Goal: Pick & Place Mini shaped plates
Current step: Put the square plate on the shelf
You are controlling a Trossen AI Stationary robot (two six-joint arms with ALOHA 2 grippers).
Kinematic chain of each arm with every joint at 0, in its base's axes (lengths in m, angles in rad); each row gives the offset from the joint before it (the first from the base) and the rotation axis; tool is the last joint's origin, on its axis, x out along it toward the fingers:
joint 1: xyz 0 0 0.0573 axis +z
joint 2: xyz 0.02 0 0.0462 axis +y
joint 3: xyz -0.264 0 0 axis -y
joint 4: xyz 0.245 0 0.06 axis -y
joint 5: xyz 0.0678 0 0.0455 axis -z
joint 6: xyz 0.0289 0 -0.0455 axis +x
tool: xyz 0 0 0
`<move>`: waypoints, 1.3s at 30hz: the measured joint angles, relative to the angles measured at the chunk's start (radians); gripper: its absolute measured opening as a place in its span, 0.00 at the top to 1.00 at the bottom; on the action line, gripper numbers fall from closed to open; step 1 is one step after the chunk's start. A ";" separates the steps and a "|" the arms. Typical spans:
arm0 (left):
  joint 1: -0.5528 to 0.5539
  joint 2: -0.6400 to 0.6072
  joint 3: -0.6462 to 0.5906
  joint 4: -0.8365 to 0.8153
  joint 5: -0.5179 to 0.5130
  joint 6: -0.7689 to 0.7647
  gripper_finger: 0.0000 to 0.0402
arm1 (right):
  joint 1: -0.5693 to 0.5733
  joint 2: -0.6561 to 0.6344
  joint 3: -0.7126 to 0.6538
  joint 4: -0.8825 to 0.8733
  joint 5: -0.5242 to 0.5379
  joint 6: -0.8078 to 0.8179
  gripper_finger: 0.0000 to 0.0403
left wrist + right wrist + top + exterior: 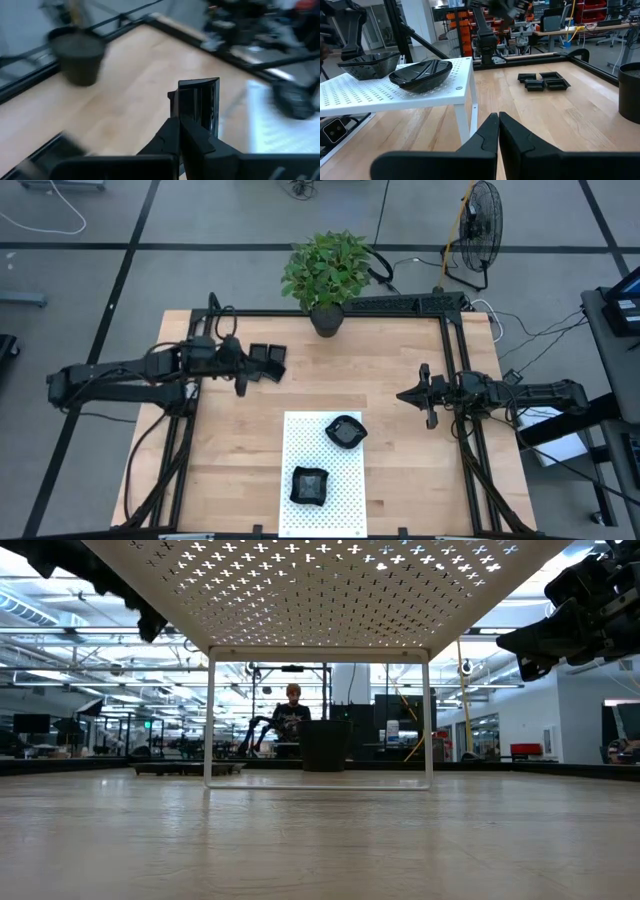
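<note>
My left gripper [258, 370] hangs over the table's far left part, shut on a small black square mini plate [197, 102]. Below and just beyond it, a few more black mini plates [272, 356] [543, 82] lie flat on the wood. A white dotted stand [322, 510] on legs carries a rounded black dish [345, 431] [421, 74] and a squarish one [309, 485] [370, 64]. My right gripper [405, 395] [498, 120] waits shut at the table's right side, holding nothing. My left gripper pinches the square plate by one rim [181, 111] between its two fingers. The fingers come nearly level from the table's left. The plate stands on edge beyond the fingertips, its hollow side turned sideways, lifted clear of the table.
A potted plant [325, 280] stands at the far edge, its dark pot [80, 60] close to the left gripper. A black frame [455, 370] rims the table. A person [292, 705] shows in the room beyond. Bare wood [240, 450] lies left of the stand.
</note>
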 joint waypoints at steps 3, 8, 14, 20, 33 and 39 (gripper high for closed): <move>-0.081 0.001 0.000 0.049 0.000 0.011 0.99 | 0.000 0.000 0.000 0.000 0.000 0.000 1.00; -0.203 0.023 0.033 0.050 -0.051 0.011 0.99 | 0.000 0.000 0.000 0.000 0.000 0.000 1.00; -0.347 0.127 0.126 0.042 -0.126 0.032 1.00 | 0.000 0.000 0.000 0.000 0.000 0.000 1.00; -0.469 0.311 0.265 -0.018 -0.184 0.081 1.00 | 0.000 0.000 0.000 0.000 0.000 0.000 1.00; -0.588 0.624 0.424 -0.049 -0.202 0.159 0.99 | 0.000 0.000 0.000 0.000 0.000 0.000 1.00; -0.587 0.638 0.426 -0.045 -0.211 0.159 0.98 | 0.000 0.000 0.000 0.000 0.000 0.000 1.00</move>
